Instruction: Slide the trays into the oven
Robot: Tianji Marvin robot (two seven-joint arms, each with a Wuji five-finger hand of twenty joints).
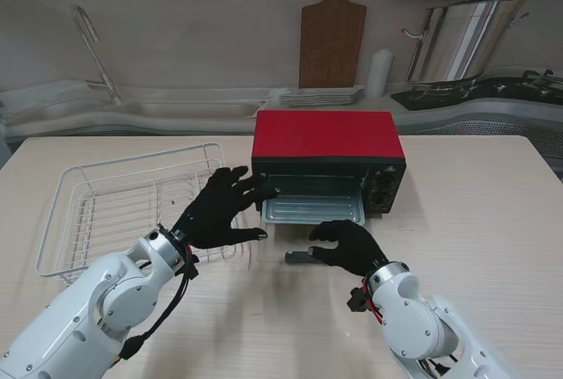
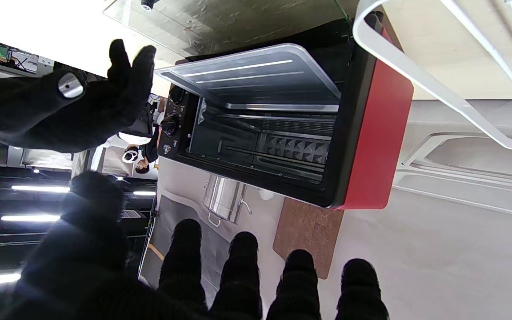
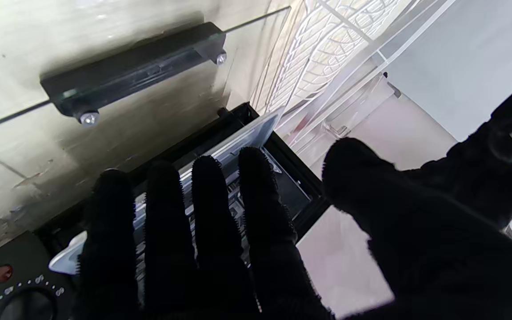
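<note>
Hovering with fingers [image 1: 251,187] spread at the oven mouth

Left hand [image 1: 220,212] and right hand [image 1: 347,244] both hold nothing, flanking the tray [image 1: 313,209] that juts half out of the red oven [image 1: 327,135] over its lowered glass door [image 1: 299,251] on the desk [image 1: 475,212], likely set to push it home

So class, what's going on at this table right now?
A two-armed robot is loading a red toaster oven whose glass door lies open. A shiny metal tray sticks partway out of the opening. The black-gloved left hand reaches toward the oven's left front edge; the right hand hovers over the door handle, holding nothing.
</note>
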